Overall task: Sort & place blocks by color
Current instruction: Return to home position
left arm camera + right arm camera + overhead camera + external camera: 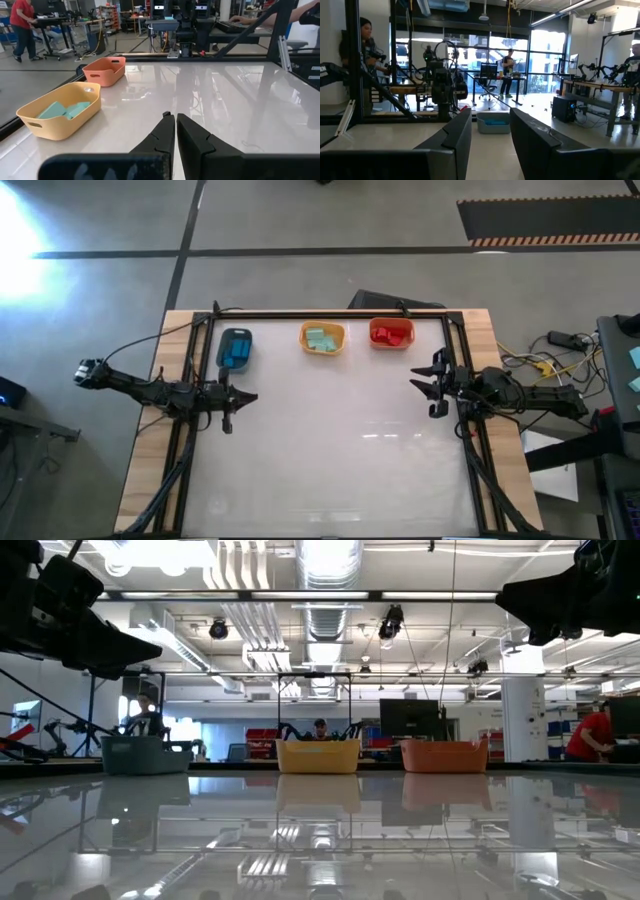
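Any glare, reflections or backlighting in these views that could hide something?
High view: a blown-out light patch on the floor at upper left; faint streaks on the table. Low view: the glossy top mirrors the ceiling lights and bins; left arm and right arm hang as dark silhouettes. Right wrist view: bright windows backlight the right gripper. Left wrist view: only soft reflections.

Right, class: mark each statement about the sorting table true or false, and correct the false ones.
1. The yellow bin holds teal blocks. True.
2. The yellow bin stands between the grey bin and the orange bin. True.
3. The left claw is wide open. False: it is shut, holding nothing.
4. The red blocks lie in the grey bin. False: they lie in the orange bin.
5. The right claw is open and empty. True.
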Controlling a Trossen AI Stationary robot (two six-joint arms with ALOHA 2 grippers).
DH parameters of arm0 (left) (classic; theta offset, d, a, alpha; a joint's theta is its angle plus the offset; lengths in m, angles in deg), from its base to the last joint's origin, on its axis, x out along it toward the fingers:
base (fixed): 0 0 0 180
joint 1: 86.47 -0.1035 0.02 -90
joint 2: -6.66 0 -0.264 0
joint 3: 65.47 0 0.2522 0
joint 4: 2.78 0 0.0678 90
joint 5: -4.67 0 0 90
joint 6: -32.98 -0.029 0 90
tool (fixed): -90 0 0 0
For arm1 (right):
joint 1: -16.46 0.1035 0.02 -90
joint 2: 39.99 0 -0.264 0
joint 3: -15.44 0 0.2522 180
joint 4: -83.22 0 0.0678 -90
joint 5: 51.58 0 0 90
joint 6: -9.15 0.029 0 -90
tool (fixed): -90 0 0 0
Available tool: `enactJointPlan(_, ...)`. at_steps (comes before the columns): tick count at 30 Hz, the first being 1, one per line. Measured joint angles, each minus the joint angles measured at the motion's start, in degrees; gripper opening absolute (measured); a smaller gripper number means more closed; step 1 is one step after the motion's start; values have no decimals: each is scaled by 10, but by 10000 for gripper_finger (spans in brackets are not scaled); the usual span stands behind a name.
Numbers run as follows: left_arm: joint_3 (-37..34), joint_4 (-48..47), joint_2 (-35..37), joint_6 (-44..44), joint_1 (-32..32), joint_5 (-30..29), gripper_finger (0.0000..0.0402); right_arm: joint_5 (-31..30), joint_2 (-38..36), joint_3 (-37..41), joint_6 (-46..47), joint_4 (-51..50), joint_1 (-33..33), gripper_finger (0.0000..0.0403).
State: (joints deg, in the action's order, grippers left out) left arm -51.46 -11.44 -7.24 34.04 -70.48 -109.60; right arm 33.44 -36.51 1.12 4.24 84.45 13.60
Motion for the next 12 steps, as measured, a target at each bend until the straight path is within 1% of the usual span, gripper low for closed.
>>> enactJointPlan(12,0,0,-21,0,0,0,3,0,0,0,0,0,0,123)
